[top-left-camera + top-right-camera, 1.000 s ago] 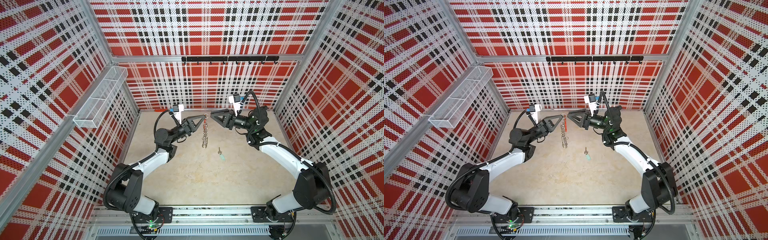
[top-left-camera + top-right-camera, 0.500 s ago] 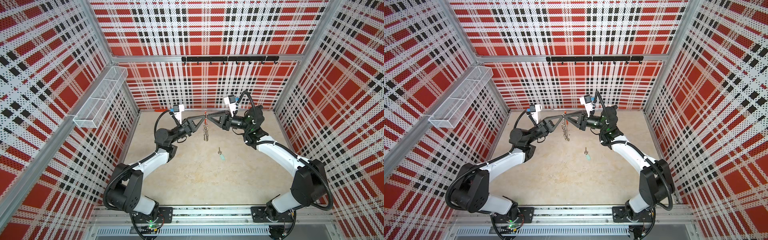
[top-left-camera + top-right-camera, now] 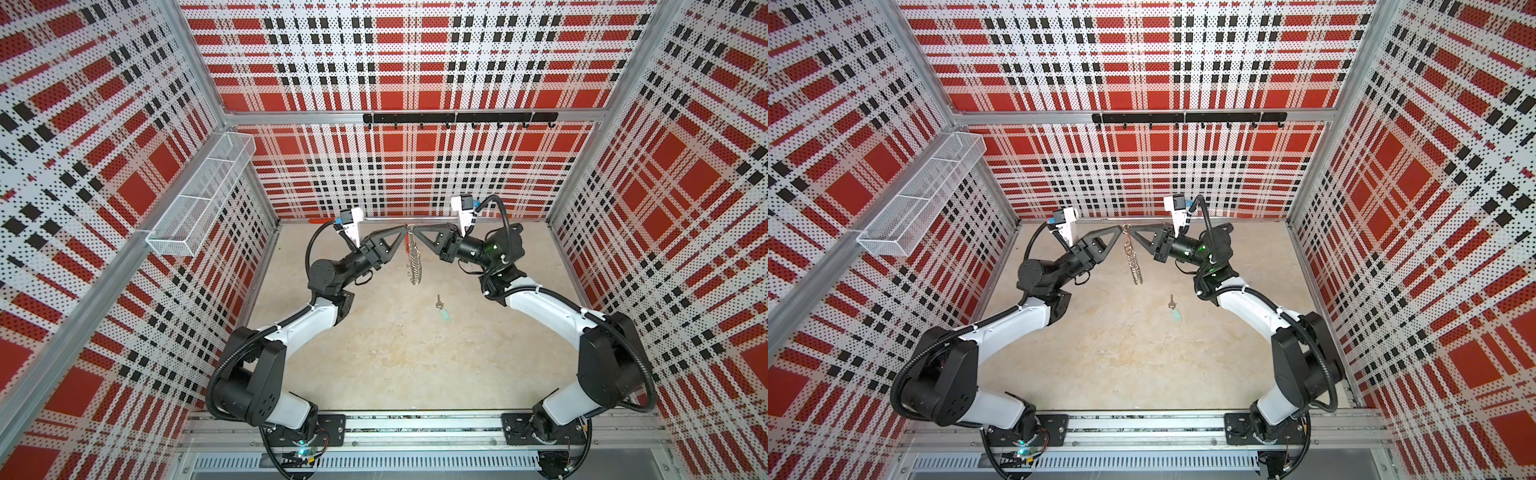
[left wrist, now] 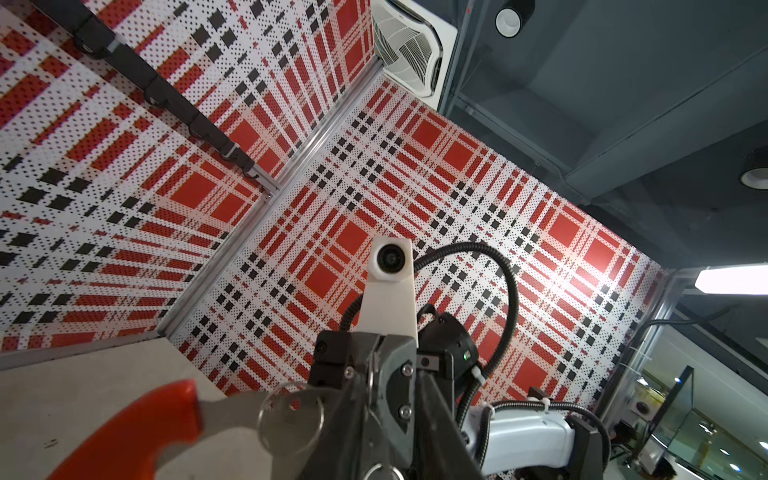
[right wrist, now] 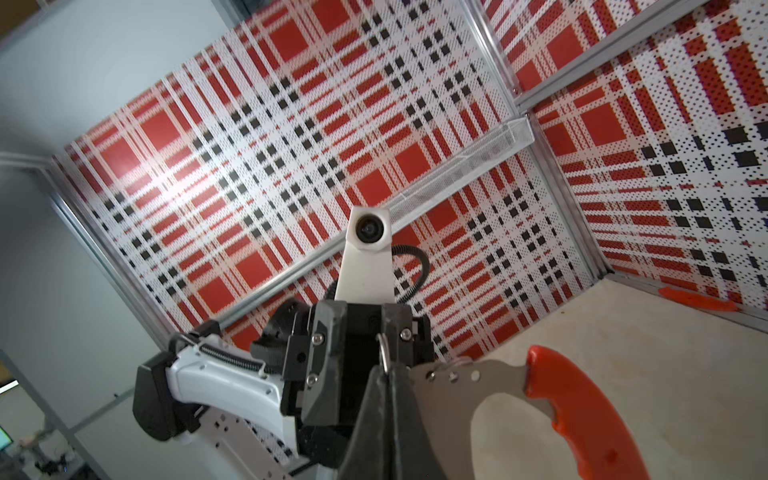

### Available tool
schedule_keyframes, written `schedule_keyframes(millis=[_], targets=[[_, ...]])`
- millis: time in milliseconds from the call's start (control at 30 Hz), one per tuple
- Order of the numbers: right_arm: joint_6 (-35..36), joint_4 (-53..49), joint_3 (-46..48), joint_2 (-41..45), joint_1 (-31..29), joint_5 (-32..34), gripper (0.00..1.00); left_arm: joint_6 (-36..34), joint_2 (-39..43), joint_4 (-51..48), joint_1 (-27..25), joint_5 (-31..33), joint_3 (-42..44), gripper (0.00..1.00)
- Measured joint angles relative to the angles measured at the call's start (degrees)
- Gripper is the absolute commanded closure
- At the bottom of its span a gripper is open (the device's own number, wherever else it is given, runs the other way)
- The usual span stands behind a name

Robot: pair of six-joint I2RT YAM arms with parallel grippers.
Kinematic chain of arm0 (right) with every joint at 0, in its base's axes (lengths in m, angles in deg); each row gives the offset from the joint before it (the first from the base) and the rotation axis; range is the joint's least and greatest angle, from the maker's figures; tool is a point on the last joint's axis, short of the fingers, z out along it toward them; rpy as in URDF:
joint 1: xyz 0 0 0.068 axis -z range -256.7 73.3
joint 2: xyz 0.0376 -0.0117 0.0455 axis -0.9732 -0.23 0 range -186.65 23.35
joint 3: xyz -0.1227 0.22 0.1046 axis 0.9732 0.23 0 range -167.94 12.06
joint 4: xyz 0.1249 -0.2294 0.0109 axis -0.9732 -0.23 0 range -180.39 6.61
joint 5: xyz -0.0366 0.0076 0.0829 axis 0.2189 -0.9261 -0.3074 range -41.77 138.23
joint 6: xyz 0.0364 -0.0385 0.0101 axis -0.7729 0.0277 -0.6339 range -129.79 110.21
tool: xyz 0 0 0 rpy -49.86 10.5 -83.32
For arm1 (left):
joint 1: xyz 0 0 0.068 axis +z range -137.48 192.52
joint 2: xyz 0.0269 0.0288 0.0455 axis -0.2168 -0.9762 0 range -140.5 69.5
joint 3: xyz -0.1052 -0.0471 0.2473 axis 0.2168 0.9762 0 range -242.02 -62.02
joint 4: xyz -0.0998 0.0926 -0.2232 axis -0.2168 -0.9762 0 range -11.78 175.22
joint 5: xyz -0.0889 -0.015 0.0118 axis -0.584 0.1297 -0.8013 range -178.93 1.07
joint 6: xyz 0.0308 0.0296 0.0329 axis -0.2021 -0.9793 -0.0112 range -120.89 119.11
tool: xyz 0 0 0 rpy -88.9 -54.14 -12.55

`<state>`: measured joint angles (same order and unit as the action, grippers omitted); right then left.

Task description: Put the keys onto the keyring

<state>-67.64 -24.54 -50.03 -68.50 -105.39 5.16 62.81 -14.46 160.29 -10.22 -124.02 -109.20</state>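
On beige floor (image 3: 395, 353) between plaid walls (image 3: 415, 166), keys (image 3: 441, 307) lie loose; right hand (image 3: 415, 228) pinches hanging keyring (image 3: 414, 257); left hand (image 3: 403, 230) unclear.

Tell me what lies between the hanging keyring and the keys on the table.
Nothing. In both top views, only bare table separates the lowest loops of the keyring from the keys.

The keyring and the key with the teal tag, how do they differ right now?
The keyring hangs in the air from the right gripper, whose fingers are shut on one of its loops; the key lies flat on the table, untouched. The keyring is much larger, with a red section and many wire loops; the key is tiny, with one teal tag. Both pair metal with a coloured part.
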Motion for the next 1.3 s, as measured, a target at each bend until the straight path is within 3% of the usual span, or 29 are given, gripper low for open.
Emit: schedule_keyframes(millis=[200, 467, 1300], targets=[[-7.7, 13.9, 2.1, -4.6, -0.9, 5.9, 1.0, -0.1, 1.1, 1.2, 0.2, 3.5, 2.4, 0.77], [-14.9, 27.1, 0.8, -7.8, -3.2, 8.4, 1.0, -0.9, 1.1, 1.6, -0.4, 3.6, 2.4, 0.72], [-16.5, 27.8, -2.1, -10.3, -5.4, 7.7, 1.0, -1.4, 1.1, 1.6, -1.4, 2.7, 1.5, 0.63]])
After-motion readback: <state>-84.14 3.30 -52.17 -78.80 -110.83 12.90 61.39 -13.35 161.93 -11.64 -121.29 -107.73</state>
